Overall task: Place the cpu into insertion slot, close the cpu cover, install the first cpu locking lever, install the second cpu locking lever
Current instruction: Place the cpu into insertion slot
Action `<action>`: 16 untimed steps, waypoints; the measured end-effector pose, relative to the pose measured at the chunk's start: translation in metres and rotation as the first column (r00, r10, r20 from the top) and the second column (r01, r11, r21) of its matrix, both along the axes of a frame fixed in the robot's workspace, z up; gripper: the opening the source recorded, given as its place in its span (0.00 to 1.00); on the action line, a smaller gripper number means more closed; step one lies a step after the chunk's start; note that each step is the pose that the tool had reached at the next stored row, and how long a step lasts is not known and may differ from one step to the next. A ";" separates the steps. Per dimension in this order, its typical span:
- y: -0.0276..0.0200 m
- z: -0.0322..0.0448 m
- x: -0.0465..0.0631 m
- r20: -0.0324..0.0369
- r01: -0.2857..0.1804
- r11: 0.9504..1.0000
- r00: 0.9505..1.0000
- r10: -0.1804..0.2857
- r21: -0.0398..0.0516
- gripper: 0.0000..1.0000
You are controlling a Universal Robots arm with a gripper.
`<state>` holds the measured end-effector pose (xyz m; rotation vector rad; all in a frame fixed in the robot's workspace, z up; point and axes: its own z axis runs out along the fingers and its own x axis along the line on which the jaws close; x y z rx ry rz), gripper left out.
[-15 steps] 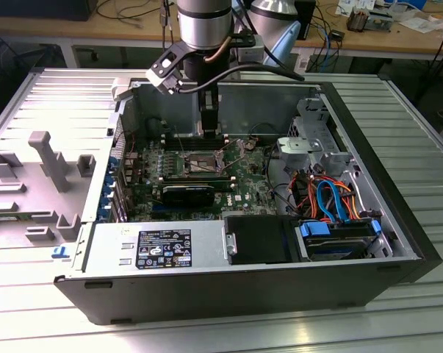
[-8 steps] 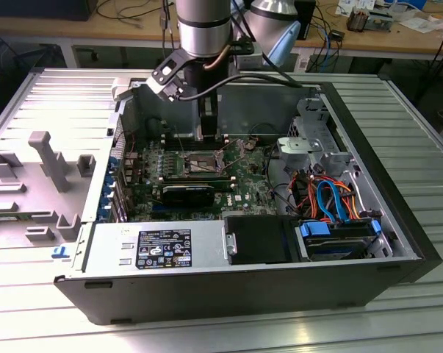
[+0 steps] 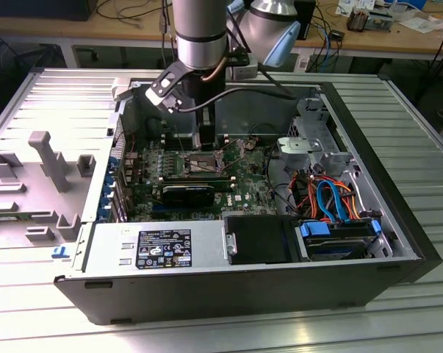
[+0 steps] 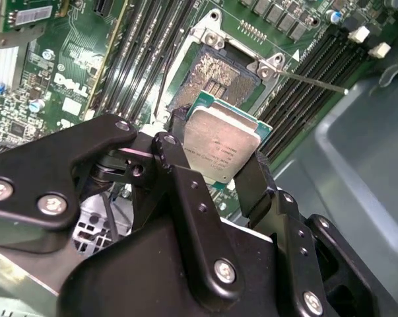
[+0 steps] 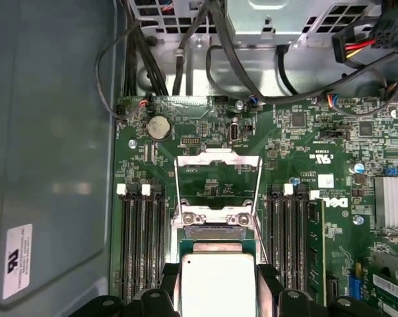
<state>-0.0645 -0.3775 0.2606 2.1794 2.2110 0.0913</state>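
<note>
My gripper (image 4: 218,158) is shut on the cpu (image 4: 220,146), a flat square chip with a silvery top, pinched at two opposite edges by the black fingers (image 4: 174,142). In the second wrist view it hangs tilted just above and beside the open insertion slot (image 4: 220,76), whose contact field is bare. In the first wrist view the cpu (image 5: 216,285) sits between the fingers (image 5: 268,285), with the slot (image 5: 215,247) directly beyond it. The cpu cover (image 5: 218,162) is swung open past the slot's hinge. A thin locking lever (image 4: 314,80) sticks out sideways. The gripper (image 3: 205,143) hovers over the motherboard.
Black memory slots (image 5: 140,244) flank the socket on both sides. Cables (image 5: 185,59) and a metal power unit (image 5: 278,20) lie beyond the board. A drive cage with coloured wires (image 3: 331,198) fills the exterior view's right; a grey fixture (image 3: 48,158) stands at its left.
</note>
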 end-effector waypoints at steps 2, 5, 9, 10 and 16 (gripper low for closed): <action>0.0000 -0.0043 0.000 0.000 -0.001 1.000 1.000 0.001 0.000 0.55; -0.0008 -0.0101 -0.001 0.000 -0.001 1.000 1.000 0.001 0.000 0.55; -0.0060 -0.0184 -0.002 0.000 -0.001 1.000 1.000 0.001 0.001 0.55; -0.0067 -0.0202 -0.003 0.000 0.000 1.000 1.000 0.000 0.001 0.55; -0.0071 -0.0294 -0.003 0.000 0.007 1.000 1.000 -0.007 0.001 0.55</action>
